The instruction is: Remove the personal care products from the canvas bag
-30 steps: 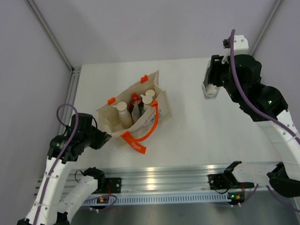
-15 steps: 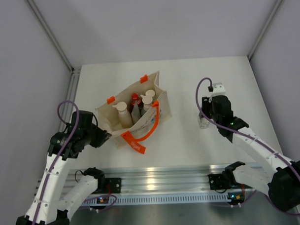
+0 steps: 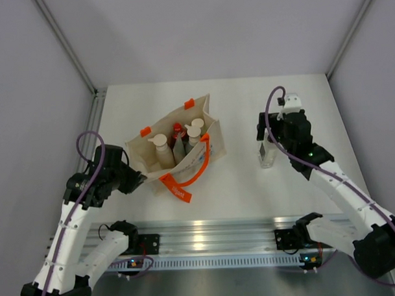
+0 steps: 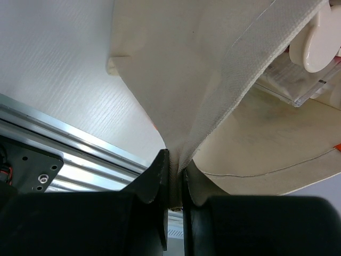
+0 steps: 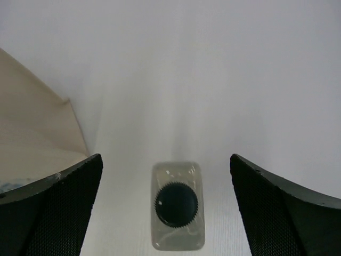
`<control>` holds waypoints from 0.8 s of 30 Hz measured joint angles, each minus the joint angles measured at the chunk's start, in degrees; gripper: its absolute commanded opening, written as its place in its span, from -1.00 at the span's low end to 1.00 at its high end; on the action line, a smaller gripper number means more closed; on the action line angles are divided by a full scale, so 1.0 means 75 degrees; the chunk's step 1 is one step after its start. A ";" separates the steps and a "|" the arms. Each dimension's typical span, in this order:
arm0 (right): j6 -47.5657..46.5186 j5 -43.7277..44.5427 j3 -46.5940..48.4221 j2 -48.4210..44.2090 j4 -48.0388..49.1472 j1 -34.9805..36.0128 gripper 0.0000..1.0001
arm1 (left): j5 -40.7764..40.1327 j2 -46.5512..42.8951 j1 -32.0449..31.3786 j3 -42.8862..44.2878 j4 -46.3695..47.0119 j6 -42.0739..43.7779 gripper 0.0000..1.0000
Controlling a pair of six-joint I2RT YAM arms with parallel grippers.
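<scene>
The beige canvas bag (image 3: 185,163) with orange handles stands open on the table's left half. White-capped bottles (image 3: 160,143) show inside it, one cap close in the left wrist view (image 4: 319,42). My left gripper (image 3: 137,179) is shut on the bag's (image 4: 213,80) rim at its near-left corner (image 4: 174,176). A clear bottle with a dark cap (image 3: 267,154) stands upright on the table to the right. My right gripper (image 3: 267,144) hangs open just over this bottle (image 5: 177,205). Its fingers (image 5: 64,202) are wide apart (image 5: 165,160), touching nothing.
A red-topped item (image 3: 178,129) sits among the bottles in the bag. The bag's edge (image 5: 32,144) shows at the left of the right wrist view. An aluminium rail (image 3: 213,230) runs along the table's near edge, and grey walls close in the far side.
My right arm brought the clear bottle down from the back right, set it on the table and opened its jaws off it. The left gripper kept its hold on the bag.
</scene>
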 measured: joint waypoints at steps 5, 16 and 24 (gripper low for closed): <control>0.0099 -0.0096 0.3223 0.1029 -0.1376 0.0991 0.98 | -0.0006 0.0050 0.0000 0.0044 0.0012 0.0061 -1.00; -0.0029 -0.0997 0.7836 0.4820 -0.3270 0.4616 0.85 | 0.0012 0.0067 0.0000 0.0047 0.0017 0.0067 -1.00; -0.0729 -0.1647 0.9299 0.6677 -0.3931 0.4820 0.90 | 0.0029 0.0064 0.0000 0.0050 0.0017 0.0070 -1.00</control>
